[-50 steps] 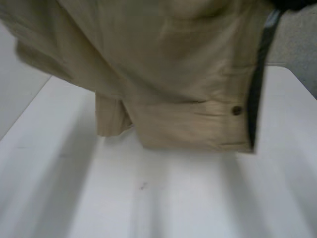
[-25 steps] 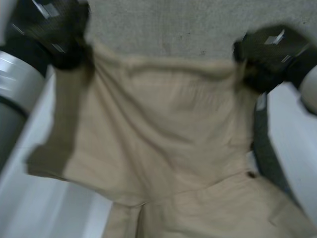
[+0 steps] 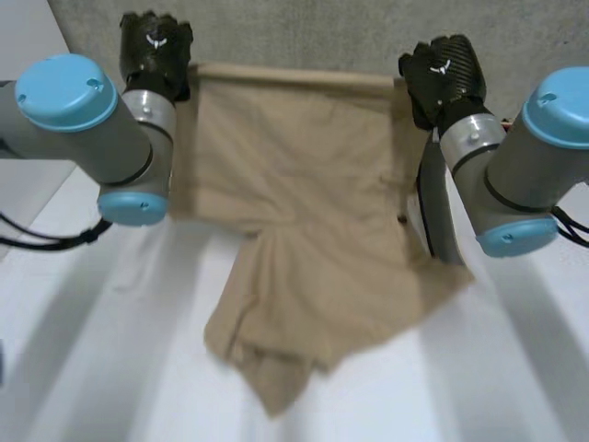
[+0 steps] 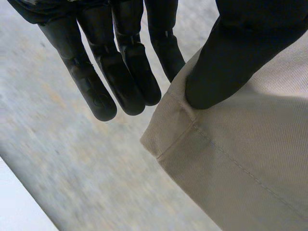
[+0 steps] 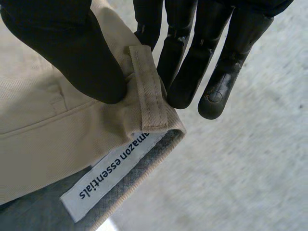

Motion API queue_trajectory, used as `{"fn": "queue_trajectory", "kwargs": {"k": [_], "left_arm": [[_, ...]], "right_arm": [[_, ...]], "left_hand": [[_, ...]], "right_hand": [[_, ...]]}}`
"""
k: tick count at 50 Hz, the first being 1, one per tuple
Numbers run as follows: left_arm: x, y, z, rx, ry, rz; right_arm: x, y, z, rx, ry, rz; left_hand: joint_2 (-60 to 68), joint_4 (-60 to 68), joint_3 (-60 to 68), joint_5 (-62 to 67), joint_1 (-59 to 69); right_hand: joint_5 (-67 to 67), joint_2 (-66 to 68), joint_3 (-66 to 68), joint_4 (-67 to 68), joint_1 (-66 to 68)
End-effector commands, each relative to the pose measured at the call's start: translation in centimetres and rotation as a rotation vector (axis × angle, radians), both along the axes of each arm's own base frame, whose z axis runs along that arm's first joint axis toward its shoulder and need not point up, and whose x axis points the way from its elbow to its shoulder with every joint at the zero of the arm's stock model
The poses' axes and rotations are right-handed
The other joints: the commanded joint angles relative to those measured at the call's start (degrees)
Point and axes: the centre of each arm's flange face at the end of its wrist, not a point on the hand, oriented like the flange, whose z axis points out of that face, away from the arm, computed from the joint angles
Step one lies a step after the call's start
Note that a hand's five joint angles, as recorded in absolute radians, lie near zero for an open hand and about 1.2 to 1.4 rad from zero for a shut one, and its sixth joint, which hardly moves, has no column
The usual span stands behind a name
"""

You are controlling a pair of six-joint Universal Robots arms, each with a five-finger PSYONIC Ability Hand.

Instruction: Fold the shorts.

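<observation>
In the head view, the left robot hand (image 3: 155,46) and the right robot hand (image 3: 442,75) are both raised at the far side of the white bench (image 3: 101,368), well apart from each other. Between them hangs a pair of beige shorts (image 3: 294,203). Each robot hand holds one upper corner, so the top edge is stretched almost straight from one to the other. The upper part of the shorts hangs flat in the air. The lower part lies on the bench in a loose, wrinkled heap, near its middle. On the side of the right robot hand, a strip of grey lining (image 3: 440,221) is turned outward.

In the left wrist view, the left robot hand is closed on the shorts. Its thumb (image 4: 226,67) presses on the outer face of a stitched corner. The fingers (image 4: 122,72) are stretched out nearly straight, and the one nearest to the thumb goes behind the cloth. Behind them is a grey speckled surface (image 4: 57,159).

In the right wrist view, the right robot hand pinches the waistband corner in the same way. The thumb is on the outer face, just beside a belt loop (image 5: 149,91), and the fingers are behind the cloth. A white label (image 5: 113,173) reading "amazon essentials" sits on the grey lining just beside this corner.
</observation>
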Motion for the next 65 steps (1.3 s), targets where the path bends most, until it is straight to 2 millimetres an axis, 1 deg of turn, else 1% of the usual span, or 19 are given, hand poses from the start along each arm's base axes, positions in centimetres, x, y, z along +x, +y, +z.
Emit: {"fn": "queue_trajectory", "kwargs": {"k": [1,2,3,5,6,10,13,17,21,22,25,27,33,37,40,45,51,58,65], "left_arm": [[-1.6,-3.6,-2.2,-0.071,-0.001,-0.044],[-1.6,-3.9,-2.6,-0.070,-0.005,-0.047],[-1.7,-4.1,-3.6,-0.057,-0.016,-0.059],[-1.9,-4.2,-4.5,-0.044,-0.026,-0.075],[-2.1,-4.2,-5.0,-0.038,-0.031,-0.085],[-2.5,-3.6,-6.5,-0.021,-0.040,-0.099],[-2.5,-3.2,-7.5,-0.008,-0.041,-0.099],[-2.3,-1.2,-6.5,0.002,-0.040,-0.106],[-1.9,1.7,-6.1,0.054,-0.057,-0.125],[-1.8,3.0,-6.0,0.076,-0.067,-0.136],[-1.9,5.2,-5.6,0.108,-0.079,-0.161],[-1.8,7.7,-5.9,0.164,-0.104,-0.180],[-0.8,13.5,-6.9,0.348,-0.123,-0.217],[-0.2,16.3,-7.6,0.449,-0.078,-0.253],[0.1,17.3,-8.0,0.491,-0.055,-0.263],[0.6,18.2,-9.6,0.567,-0.040,-0.265],[0.9,19.2,-11.3,0.652,-0.060,-0.263],[0.6,19.3,-12.7,0.741,0.014,-0.262],[-0.4,20.0,-14.2,0.813,0.039,-0.282]], "right_arm": [[1.6,-3.1,-3.1,-0.060,0.083,-0.014],[1.8,-3.4,-3.8,-0.056,0.095,-0.015],[1.9,-3.4,-4.0,-0.058,0.099,-0.010],[2.0,-3.5,-4.4,-0.057,0.108,-0.002],[2.0,-3.4,-4.6,-0.051,0.111,0.002],[1.8,-3.0,-4.7,-0.035,0.106,0.002],[1.6,-2.5,-3.8,-0.038,0.097,-0.001],[0.7,-0.9,-2.3,-0.022,0.070,0.007],[-0.3,0.8,-1.5,0.013,0.063,0.011],[-0.5,1.1,-1.4,0.022,0.066,0.013],[-1.2,2.8,-1.7,0.076,0.094,0.035],[-1.5,3.5,-2.2,0.117,0.112,0.054],[-5.2,3.5,-4.6,0.314,0.171,0.035],[-6.3,4.0,-5.8,0.425,0.193,0.037],[-6.5,4.3,-6.3,0.463,0.201,0.051],[-6.3,4.8,-7.4,0.518,0.205,0.114],[-6.1,5.0,-8.1,0.537,0.207,0.180],[-6.5,2.9,-10.2,0.534,0.245,0.162],[-7.3,0.9,-12.3,0.490,0.334,0.134]], "left_hand": [[11.32,11.24,11.75,14.60,14.91],[11.32,11.24,11.75,14.60,14.91],[-0.48,-0.56,-0.06,2.80,3.11],[-45.11,-45.20,-44.69,-41.84,-41.53],[-57.50,-57.58,-57.07,-54.22,-53.91],[-58.68,-58.76,-58.25,-55.40,-55.09],[-58.68,-58.76,-58.25,-55.40,-55.09],[-58.68,-58.76,-58.25,-55.40,-55.09],[-58.63,-58.72,-58.21,-55.36,-55.05],[-57.96,-58.05,-57.54,-54.69,-54.38],[-56.11,-56.20,-55.69,-52.84,-52.53],[-55.44,-55.52,-55.01,-52.16,-51.85],[-50.90,-50.99,-50.48,-47.62,-47.32],[-47.21,-47.29,-46.79,-43.93,-43.62],[-45.85,-45.94,-45.43,-42.57,-42.27],[-37.96,-38.05,-37.54,-34.69,-34.38],[-37.27,-37.36,-36.85,-33.99,-33.68],[-30.54,-30.63,-30.12,-27.27,-26.96],[-30.37,-30.46,-29.95,-27.09,-26.79]], "right_hand": [[1.61,0.53,-1.33,-0.42,11.79],[-49.14,-50.21,-52.07,-51.16,-38.95],[-56.30,-57.37,-59.23,-58.32,-46.11],[-56.30,-57.37,-59.23,-58.32,-46.11],[-56.30,-57.37,-59.23,-58.32,-46.11],[-56.30,-57.37,-59.23,-58.32,-46.11],[-56.30,-57.37,-59.23,-58.32,-46.11],[-56.30,-57.37,-59.23,-58.32,-46.11],[-56.30,-57.37,-59.23,-58.32,-46.11],[-56.30,-57.37,-59.23,-58.32,-46.11],[-56.30,-57.37,-59.23,-58.32,-46.11],[-56.30,-57.37,-59.23,-58.32,-46.11],[-56.30,-57.37,-59.23,-58.32,-46.11],[-56.30,-57.37,-59.23,-58.32,-46.11],[-56.30,-57.37,-59.23,-58.32,-46.11],[-37.93,-39.01,-40.87,-39.96,-27.75],[-29.64,-30.71,-32.57,-31.66,-19.45],[-27.79,-28.86,-30.72,-29.81,-17.60],[-29.63,-30.71,-32.57,-31.66,-19.45]]}}
